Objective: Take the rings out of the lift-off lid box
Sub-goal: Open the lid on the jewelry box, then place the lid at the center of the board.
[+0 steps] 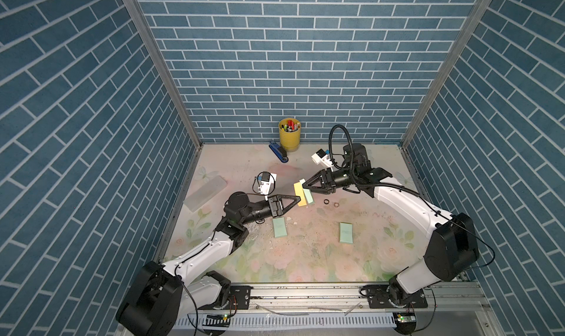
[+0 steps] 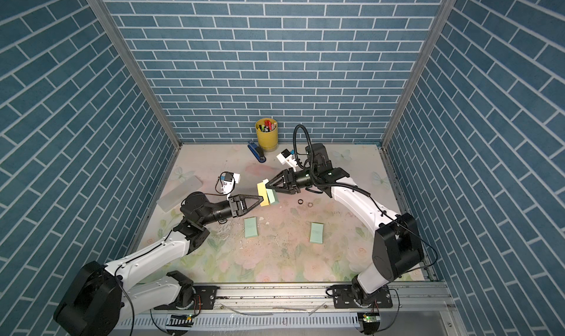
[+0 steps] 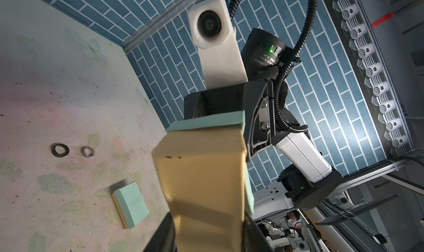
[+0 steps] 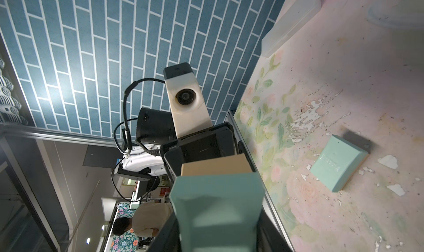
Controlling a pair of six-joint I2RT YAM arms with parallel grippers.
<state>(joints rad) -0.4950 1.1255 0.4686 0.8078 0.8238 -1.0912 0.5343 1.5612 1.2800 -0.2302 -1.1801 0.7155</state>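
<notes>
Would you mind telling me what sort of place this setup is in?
Probably a robot lab's staged booth: blue brick-print wall panels on metal frames, a floral tabletop, and a left arm and right arm bolted to a rail.

You have walls [image 1: 275, 59] in a blue brick pattern with white joints, and a table [image 1: 305, 264] printed with pink roses and green leaves. The lid [image 1: 308, 196] is mint-green and the box base [image 1: 299, 193] tan; one ring [image 1: 326, 202] is black, the cup [image 1: 289, 138] yellow.
</notes>
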